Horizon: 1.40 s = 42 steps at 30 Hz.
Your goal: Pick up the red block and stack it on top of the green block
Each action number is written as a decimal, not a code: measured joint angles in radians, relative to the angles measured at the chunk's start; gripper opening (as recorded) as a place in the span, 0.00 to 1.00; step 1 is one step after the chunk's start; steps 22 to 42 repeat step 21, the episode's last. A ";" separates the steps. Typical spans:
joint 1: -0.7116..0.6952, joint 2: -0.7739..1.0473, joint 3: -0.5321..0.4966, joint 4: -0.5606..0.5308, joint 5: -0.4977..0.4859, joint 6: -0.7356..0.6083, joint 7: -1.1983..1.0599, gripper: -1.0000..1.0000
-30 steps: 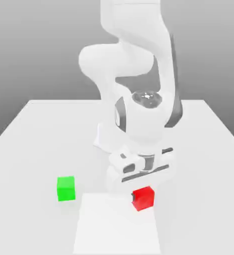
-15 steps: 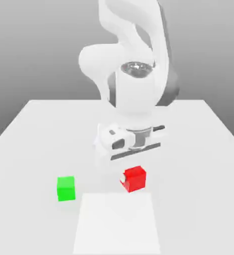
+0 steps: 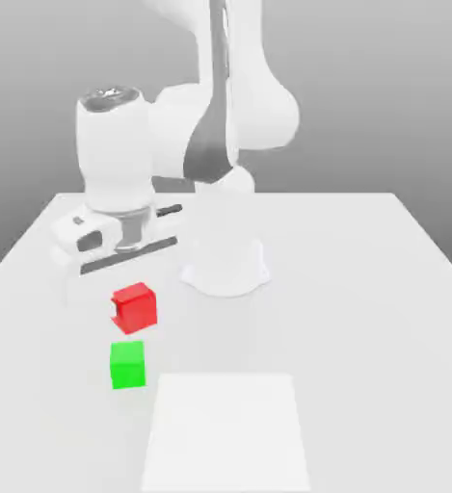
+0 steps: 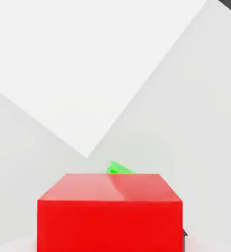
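One red block in claw, above green block.

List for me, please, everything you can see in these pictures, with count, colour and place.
red block: one, bright red, held off the table in the claw, directly above the green block with a gap between them; in the hand view it sits close to the camera.
green block: one, bright green, on the table toward the exterior view's left; in the hand view a corner peeks out behind the red block.
square patch: one, lighter white, flat on the table's near edge.
table: one, white, bearing everything.
arm: one, white with grey joints, based at the table's middle.
claw: one, shut on the red block.
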 joint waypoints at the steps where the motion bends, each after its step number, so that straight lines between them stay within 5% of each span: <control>1: 0.008 0.032 -0.009 0.001 0.014 0.031 -0.015 0.00; 6: 0.068 0.216 -0.012 0.004 0.196 0.204 -0.144 0.00; 7: 0.081 0.239 -0.006 0.005 0.232 0.225 -0.168 1.00; 13: 0.162 0.250 -0.019 0.005 0.252 0.236 -0.183 1.00; 21: 0.000 -0.004 -0.008 -0.001 -0.004 -0.002 -0.008 1.00; 42: 0.000 -0.004 -0.008 -0.001 -0.004 -0.002 -0.008 1.00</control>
